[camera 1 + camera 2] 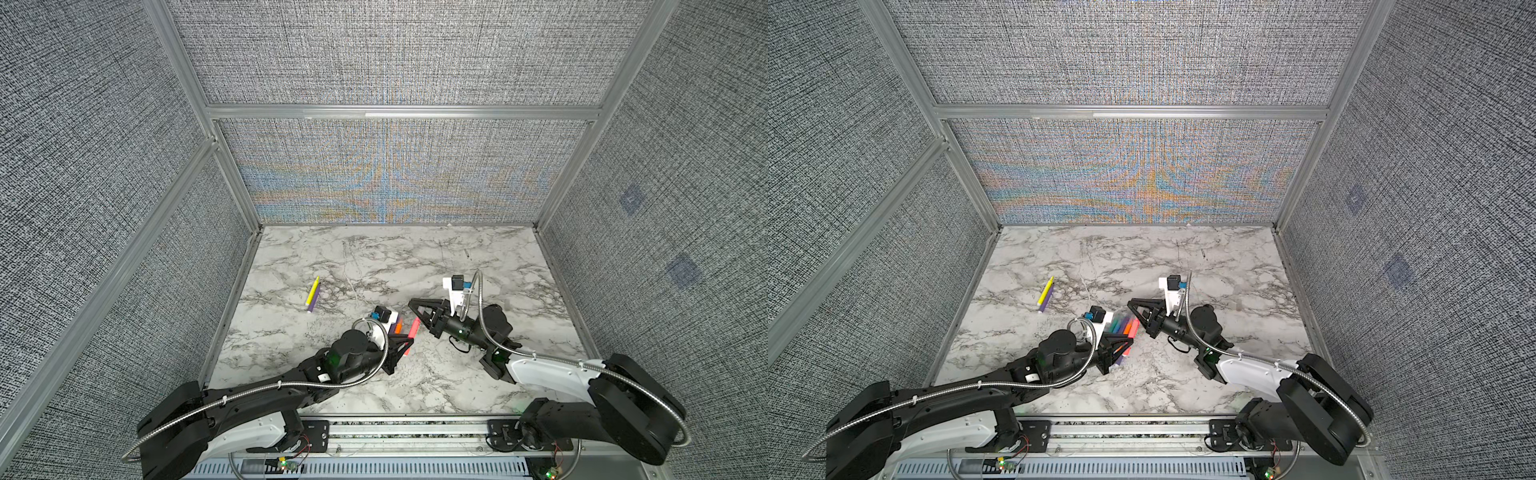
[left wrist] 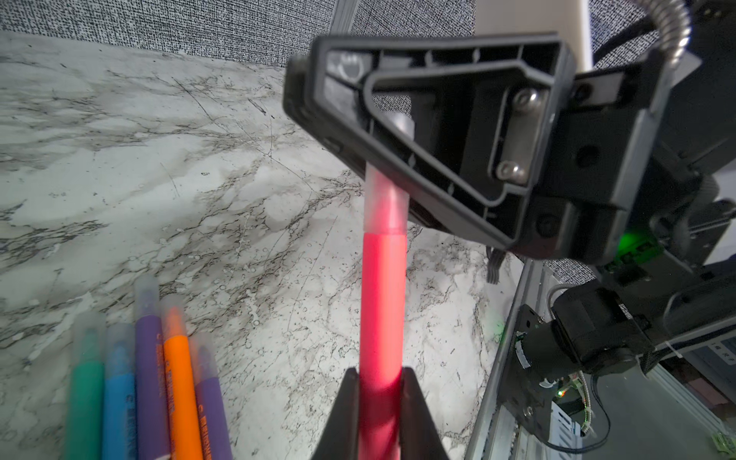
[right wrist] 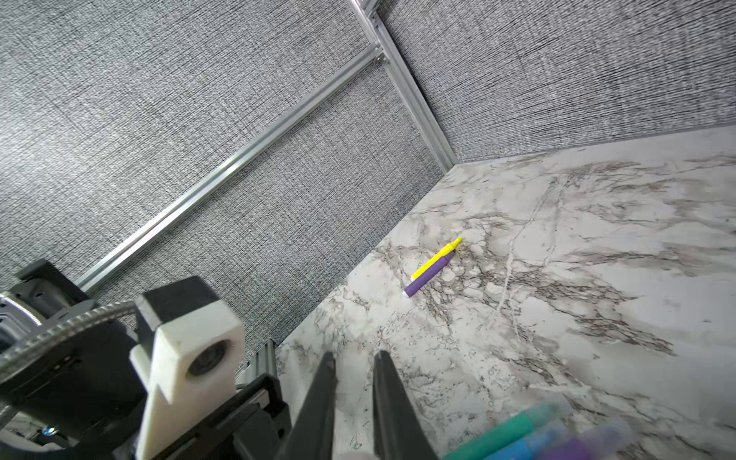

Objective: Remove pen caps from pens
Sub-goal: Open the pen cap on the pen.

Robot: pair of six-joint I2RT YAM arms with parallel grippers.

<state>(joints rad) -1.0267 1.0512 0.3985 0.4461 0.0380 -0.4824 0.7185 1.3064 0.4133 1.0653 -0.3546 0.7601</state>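
Note the left gripper (image 2: 380,374) clamped tight on the barrel of a slim red-pink plastic felt-tip pen (image 2: 382,298). Follow the red-pink pen away from those fingers to its far end, fitted with a short clear translucent plastic cap (image 2: 385,207) seated on the barrel. Note the right gripper (image 3: 353,358) closed down on the outer part of that cap, coming in from the side at a steep angle across the red-pink pen. See both top views for the two grippers with their tips apart along the red-pink pen (image 1: 414,328), one at the barrel and one at the cap end.

Locate, just beside the red-pink pen, a bunch of five capped felt-tip pens (image 2: 179,378): green, blue, purple, orange, purple, lying flat and side by side on the white grey-veined marble tabletop (image 1: 415,257).

Locate, well apart from the red-pink pen and beyond the bunch, a yellow felt-tip pen (image 3: 436,259) and a purple white-ended felt-tip pen (image 3: 428,275), touching along their length, pointed tips bare.
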